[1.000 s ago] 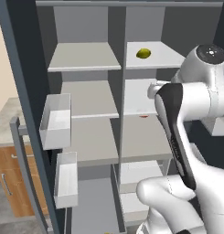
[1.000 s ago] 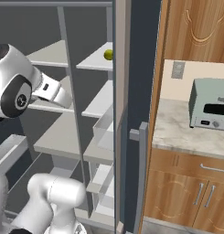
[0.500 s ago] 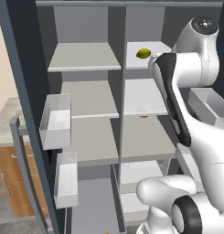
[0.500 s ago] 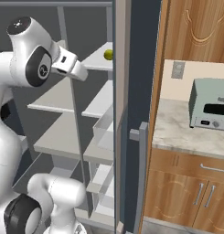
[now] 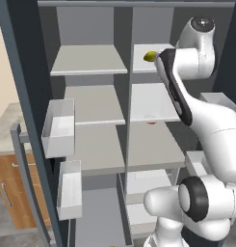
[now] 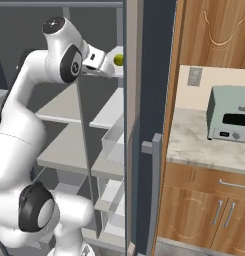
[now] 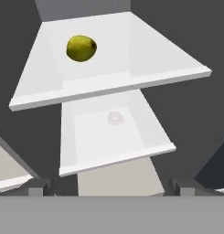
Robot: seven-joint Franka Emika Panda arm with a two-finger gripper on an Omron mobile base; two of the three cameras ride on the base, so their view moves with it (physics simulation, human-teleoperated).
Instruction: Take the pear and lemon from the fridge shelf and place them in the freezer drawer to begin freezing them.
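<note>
A yellow-green round fruit, the lemon by its look [image 5: 149,57] [image 6: 118,59] [image 7: 81,48], lies on the top right fridge shelf [image 5: 143,65] [image 7: 131,50]. Two shelves below sits a small reddish thing [image 5: 150,119] [image 7: 115,118], too faint to tell whether it is the pear. My gripper [image 6: 108,67] [image 7: 111,189] hovers at the front of the top shelf, just short of the lemon, open, with nothing between its fingers. A grey compartment at the bottom [image 5: 98,217] looks like the freezer drawer.
Two white bins [image 5: 59,128] [image 5: 70,190] hang on the open left door. Several pale shelves fill both columns, split by a middle divider [image 5: 128,96]. The right door's edge [image 6: 131,125] stands close to the arm. A toaster oven [image 6: 229,115] sits on the counter to the right.
The arm has swung upward, lifting the hand from the second shelf's height to the top right shelf, close to the lemon. The gripper stayed open. The fruit has not moved.
</note>
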